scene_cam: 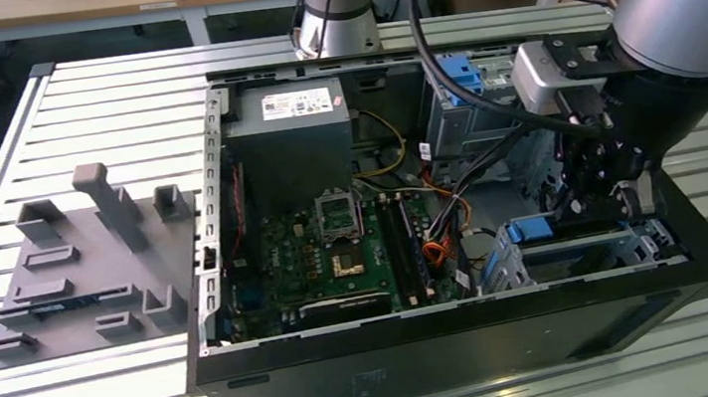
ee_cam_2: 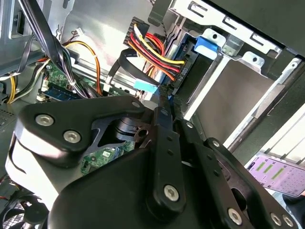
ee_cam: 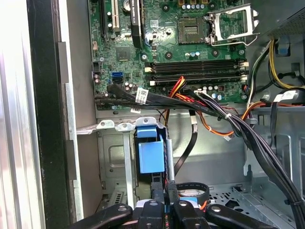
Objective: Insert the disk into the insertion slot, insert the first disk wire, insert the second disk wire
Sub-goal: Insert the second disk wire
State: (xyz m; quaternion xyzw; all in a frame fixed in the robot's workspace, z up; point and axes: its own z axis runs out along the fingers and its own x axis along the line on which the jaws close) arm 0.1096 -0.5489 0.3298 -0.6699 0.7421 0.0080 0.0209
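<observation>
In the exterior view my gripper (scene_cam: 586, 214) reaches down into the open computer case at its front right corner, over the insertion slot (scene_cam: 601, 255). The disk sits in that slot (ee_cam_2: 248, 59), with its blue carrier tab (ee_cam_2: 208, 45) (ee_cam: 149, 155) at the end facing the fingers. A black plug with red, yellow and black wires (ee_cam_2: 182, 71) sits against the disk's end. My gripper (ee_cam_2: 162, 98) is shut on a light blue plug (ee_cam_2: 145, 86) of a flat black disk wire (ee_cam_2: 125, 57), held close beside that black plug. In the first wrist view the gripper (ee_cam: 167, 193) pinches a thin blue piece just short of the tab.
The motherboard (scene_cam: 332, 241), the power supply (scene_cam: 287, 136) and a taller bay with a blue latch (scene_cam: 460, 76) share the case. A thick bundle of black cables (ee_cam: 214, 112) crosses above the slot. A grey fixture plate (scene_cam: 83, 279) lies on the slatted table at the exterior view's left.
</observation>
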